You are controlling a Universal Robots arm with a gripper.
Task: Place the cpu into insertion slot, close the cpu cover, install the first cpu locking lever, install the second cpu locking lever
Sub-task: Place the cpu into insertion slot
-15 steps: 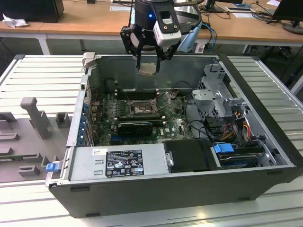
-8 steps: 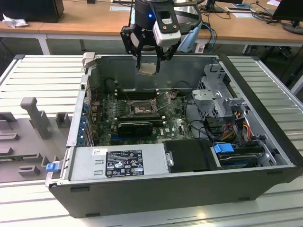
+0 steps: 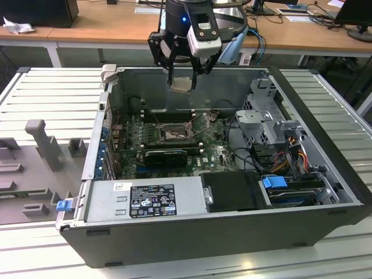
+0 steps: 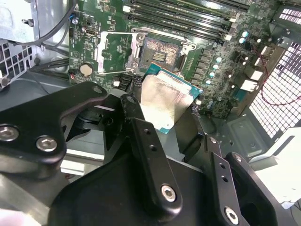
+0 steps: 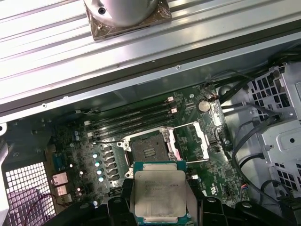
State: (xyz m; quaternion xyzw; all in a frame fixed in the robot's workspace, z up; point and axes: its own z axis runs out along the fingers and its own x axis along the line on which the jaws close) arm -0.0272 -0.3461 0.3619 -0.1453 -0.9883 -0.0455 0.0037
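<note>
A: What sits at the exterior view's left?

B: Grey moulded fixture blocks [image 3: 35,145] on the ribbed pale metal worktop [image 3: 52,87]. Just beside them lies the open black and grey computer case [image 3: 221,232].

A: And the chip?

B: The small flat square cpu with the pale silver-grey metal top [image 3: 181,85] hangs over the middle of the case, well above the green motherboard [image 3: 129,150]. The arm's black jaws are clamped on two opposite edges of it.

A: Is it near its seat?

B: In the first wrist view the cpu [image 5: 158,194] is near the square insertion slot with the dark centre [image 5: 147,149], but apart from it. The slot sits bare, and the thin grey metal cpu cover [image 5: 202,140] stands swung open beside it.

A: How will it handle?

B: Probably light and stiff, slick on top, with a delicate underside. The edges look like the right hold, kept level, since socket contacts likely bend easily.

A: And further right?

B: A grey metal drive cage [image 3: 267,116] and loose coloured cables [image 3: 297,154] crowd that side, apart from the slot. The space straight above it looks open.
</note>
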